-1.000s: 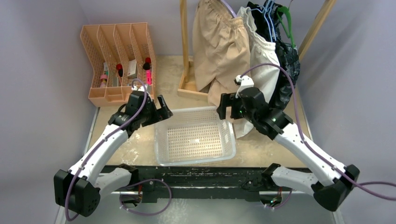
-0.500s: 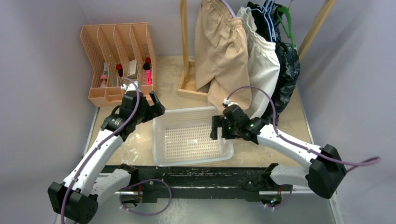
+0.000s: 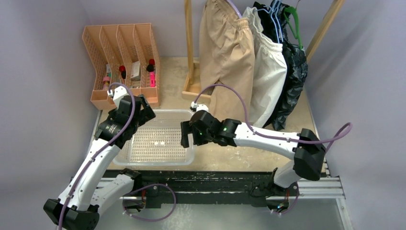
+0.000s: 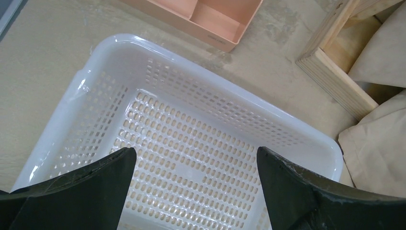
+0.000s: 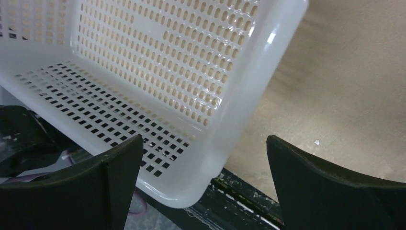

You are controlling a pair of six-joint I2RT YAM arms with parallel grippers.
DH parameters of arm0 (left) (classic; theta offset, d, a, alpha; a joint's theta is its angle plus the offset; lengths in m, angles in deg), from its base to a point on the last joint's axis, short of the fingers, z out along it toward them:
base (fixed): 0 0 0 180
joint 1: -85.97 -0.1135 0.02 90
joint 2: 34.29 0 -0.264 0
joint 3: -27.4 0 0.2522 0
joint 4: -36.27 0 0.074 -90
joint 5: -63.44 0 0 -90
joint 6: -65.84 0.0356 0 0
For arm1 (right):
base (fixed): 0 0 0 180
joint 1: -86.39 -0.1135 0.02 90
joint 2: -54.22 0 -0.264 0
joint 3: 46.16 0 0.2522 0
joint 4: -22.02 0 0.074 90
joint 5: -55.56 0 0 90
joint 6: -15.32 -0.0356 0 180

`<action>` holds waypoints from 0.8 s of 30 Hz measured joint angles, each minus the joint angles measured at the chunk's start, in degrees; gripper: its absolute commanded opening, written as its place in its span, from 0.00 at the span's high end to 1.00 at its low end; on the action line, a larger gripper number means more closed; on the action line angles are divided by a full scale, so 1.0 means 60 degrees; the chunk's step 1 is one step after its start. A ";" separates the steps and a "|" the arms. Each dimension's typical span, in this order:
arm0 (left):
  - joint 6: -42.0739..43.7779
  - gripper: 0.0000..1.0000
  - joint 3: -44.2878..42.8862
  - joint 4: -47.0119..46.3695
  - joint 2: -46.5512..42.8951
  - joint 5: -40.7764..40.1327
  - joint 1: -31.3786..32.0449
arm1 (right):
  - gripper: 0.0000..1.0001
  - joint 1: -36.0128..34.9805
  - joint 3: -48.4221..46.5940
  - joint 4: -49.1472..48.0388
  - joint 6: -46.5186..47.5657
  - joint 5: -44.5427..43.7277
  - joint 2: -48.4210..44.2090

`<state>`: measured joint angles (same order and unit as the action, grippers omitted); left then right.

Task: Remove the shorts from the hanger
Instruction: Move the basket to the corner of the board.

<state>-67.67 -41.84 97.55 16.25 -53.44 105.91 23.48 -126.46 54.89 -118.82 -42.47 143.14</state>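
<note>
Tan shorts (image 3: 225, 52) hang at the front of the rack, with white shorts (image 3: 269, 72), black shorts (image 3: 295, 72) and a dark blue patterned pair (image 3: 275, 10) behind them on hangers (image 3: 290, 21). My left gripper (image 3: 145, 109) is open over the far left part of a white basket (image 3: 158, 162); in the left wrist view the left gripper (image 4: 196, 163) holds nothing. My right gripper (image 3: 184, 135) is open at the basket's right side. In the right wrist view the right gripper (image 5: 206, 158) straddles the basket's (image 5: 268, 72) near corner. Both grippers are below and apart from the shorts.
An orange organiser (image 3: 122, 62) with small items stands at the back left. The rack's wooden base (image 3: 194, 88) and post (image 3: 189, 33) are behind the basket. A black rail (image 3: 215, 179) runs along the table's near edge. Tan fabric (image 4: 383, 143) hangs right of the basket.
The basket has slid left across the table. My right arm swung down and left from the shorts to the basket's right side. The left arm drew back to the left.
</note>
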 measured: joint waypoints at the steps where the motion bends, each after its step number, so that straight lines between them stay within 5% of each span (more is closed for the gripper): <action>1: 0.0000 0.03 0.0000 0.0044 0.0004 0.0000 0.0000 | 0.00 0.0007 0.0062 -0.0036 -0.0087 -0.0036 -0.0135; 8: -0.0186 0.03 0.0000 0.0178 0.0310 -0.0055 0.0000 | 0.00 0.0127 0.0758 -0.0863 -0.0608 0.0113 -0.0991; 17: -0.1166 0.02 0.0004 0.0962 0.0186 -0.1275 0.0000 | 0.00 0.0138 0.1096 -0.2805 -0.2138 0.1078 0.0623; 24: -0.1049 0.00 0.0240 -0.0259 0.1388 -0.0331 0.0000 | 0.00 0.0222 0.1053 -0.3297 -0.2437 0.1067 0.1016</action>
<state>-73.96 -40.40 96.00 24.58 -55.43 105.91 24.81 -120.15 35.11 -133.44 -36.07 149.24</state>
